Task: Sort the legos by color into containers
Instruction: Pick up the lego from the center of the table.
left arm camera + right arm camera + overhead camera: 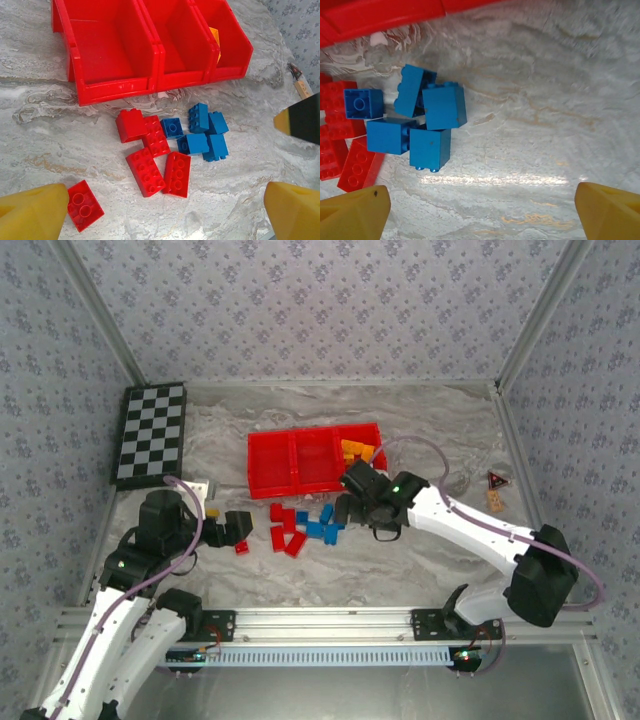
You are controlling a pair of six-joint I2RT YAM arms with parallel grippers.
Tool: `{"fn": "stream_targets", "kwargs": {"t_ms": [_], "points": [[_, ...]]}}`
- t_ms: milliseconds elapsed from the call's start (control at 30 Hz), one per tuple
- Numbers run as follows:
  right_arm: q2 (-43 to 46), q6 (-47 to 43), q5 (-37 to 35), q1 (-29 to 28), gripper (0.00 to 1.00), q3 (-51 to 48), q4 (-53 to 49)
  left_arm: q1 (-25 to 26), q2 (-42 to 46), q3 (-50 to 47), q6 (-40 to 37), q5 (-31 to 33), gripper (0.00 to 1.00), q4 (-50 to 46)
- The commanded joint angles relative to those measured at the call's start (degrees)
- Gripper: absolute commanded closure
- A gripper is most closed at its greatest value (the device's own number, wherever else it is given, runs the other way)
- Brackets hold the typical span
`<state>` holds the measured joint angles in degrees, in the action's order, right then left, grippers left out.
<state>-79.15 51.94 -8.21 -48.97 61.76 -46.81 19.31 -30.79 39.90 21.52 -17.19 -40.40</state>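
The red tray point(270, 462) of three containers lies mid-table, and yellow-orange legos point(358, 451) sit in its right compartment. In front of it lie several red legos point(150, 160) and, to their right, several blue legos point(205, 132). One red lego point(85, 205) lies apart, beside the left finger of my left gripper point(167, 210), which hangs open and empty just short of the red group. My right gripper point(482, 210) is open with bare table between its fingers. The blue legos point(420, 120) lie ahead of it to the left.
A black-and-white checkerboard point(150, 433) lies at the back left. At the far right are a small triangular piece point(497, 480) and a wooden block point(494, 501). Patterned walls close in the table, and a metal rail point(320, 625) runs along the near edge.
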Motion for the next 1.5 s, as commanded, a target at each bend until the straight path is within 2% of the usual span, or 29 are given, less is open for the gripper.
{"fn": "stream_targets", "kwargs": {"t_ms": [0,267,467,633,733,900,1167,1267,1467], "points": [[-2.11,5.60,-0.52,-1.51,0.06,-1.97,4.64,0.39,0.51,-0.26,-0.69,-1.13,0.00,1.12],[-12.80,4.08,1.54,-5.57,0.14,2.14,5.02,0.38,0.46,-0.33,-0.69,-1.00,0.00,1.12],[-20.11,2.01,1.44,-7.61,0.15,8.41,1.69,0.41,0.46,-0.31,-0.60,-0.99,0.00,1.12],[-23.57,0.80,2.76,-7.81,0.21,11.17,0.77,0.38,0.46,-0.31,-0.60,-1.16,0.00,1.12],[-25.70,0.27,3.36,-7.81,0.28,12.48,-0.15,0.38,0.46,-0.27,-0.60,-1.17,0.00,1.12],[-27.17,-0.18,3.46,-7.52,0.39,13.46,-2.35,0.42,0.38,-0.35,-0.60,-1.16,0.00,1.13],[-26.67,-1.01,2.15,-6.65,0.48,12.81,-4.29,0.38,0.11,-0.35,-0.60,-1.18,0.00,1.14],[-26.67,-1.40,2.03,-5.96,0.56,12.59,-4.17,0.42,0.03,-0.36,-0.60,-1.18,0.00,1.12],[-27.28,-1.97,1.97,-5.22,0.57,13.16,-3.55,0.40,0.22,-0.31,-0.60,-1.09,0.00,1.15]]}}
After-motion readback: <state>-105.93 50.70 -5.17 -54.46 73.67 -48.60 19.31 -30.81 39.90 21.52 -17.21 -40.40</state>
